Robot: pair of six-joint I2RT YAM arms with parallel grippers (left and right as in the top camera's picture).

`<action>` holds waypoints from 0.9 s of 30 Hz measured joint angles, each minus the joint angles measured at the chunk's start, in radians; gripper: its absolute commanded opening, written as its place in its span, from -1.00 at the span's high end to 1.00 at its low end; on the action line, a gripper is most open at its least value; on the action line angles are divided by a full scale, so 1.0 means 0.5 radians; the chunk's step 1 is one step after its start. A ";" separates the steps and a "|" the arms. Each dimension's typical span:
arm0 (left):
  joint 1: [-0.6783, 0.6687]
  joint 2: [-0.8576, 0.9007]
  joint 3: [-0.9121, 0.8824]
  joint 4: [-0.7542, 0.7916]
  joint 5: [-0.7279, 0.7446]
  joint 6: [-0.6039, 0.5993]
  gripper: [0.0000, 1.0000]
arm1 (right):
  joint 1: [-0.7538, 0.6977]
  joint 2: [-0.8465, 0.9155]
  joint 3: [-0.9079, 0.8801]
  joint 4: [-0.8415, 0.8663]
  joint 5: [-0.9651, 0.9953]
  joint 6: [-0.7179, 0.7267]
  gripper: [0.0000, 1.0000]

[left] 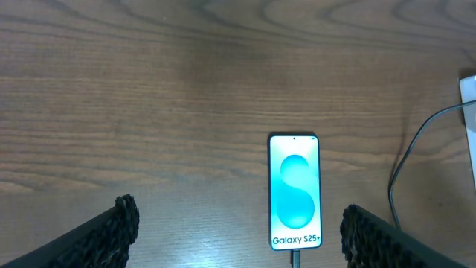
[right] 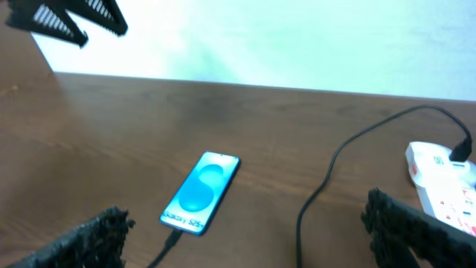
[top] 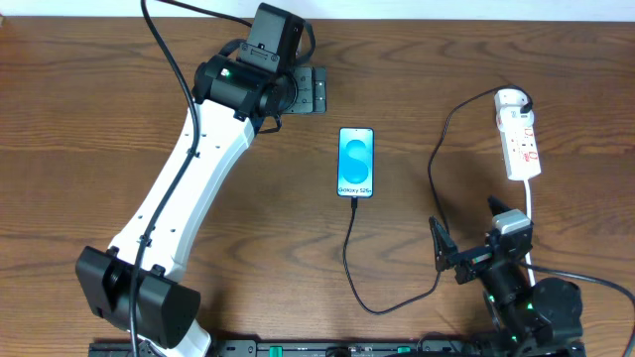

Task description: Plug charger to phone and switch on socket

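The socket [top: 519,147], long axis pointing away, lies beyond the right gripper [top: 474,238], which is spread empty and nearer than the slightly less spread left gripper [left: 239,212].

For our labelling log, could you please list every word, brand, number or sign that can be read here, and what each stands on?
"Galaxy S25+": near the bottom of the lit screen of the phone, clearest in the left wrist view.
Red marks on the white power strip: too small and blurred to read in any view.
No other writing shows.
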 measured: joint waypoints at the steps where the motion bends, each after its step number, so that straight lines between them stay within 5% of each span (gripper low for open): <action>1: 0.000 0.000 0.000 0.000 0.000 0.000 -0.77 | 0.000 -0.017 -0.040 0.041 0.000 -0.011 -0.99; 13: 0.000 0.000 0.000 0.000 -0.001 0.000 -0.77 | -0.018 -0.181 -0.575 0.754 0.000 -0.069 -0.99; 27: 0.000 0.000 0.000 0.000 0.000 0.000 -0.77 | -0.146 -0.235 -0.643 0.644 0.016 -0.114 -0.99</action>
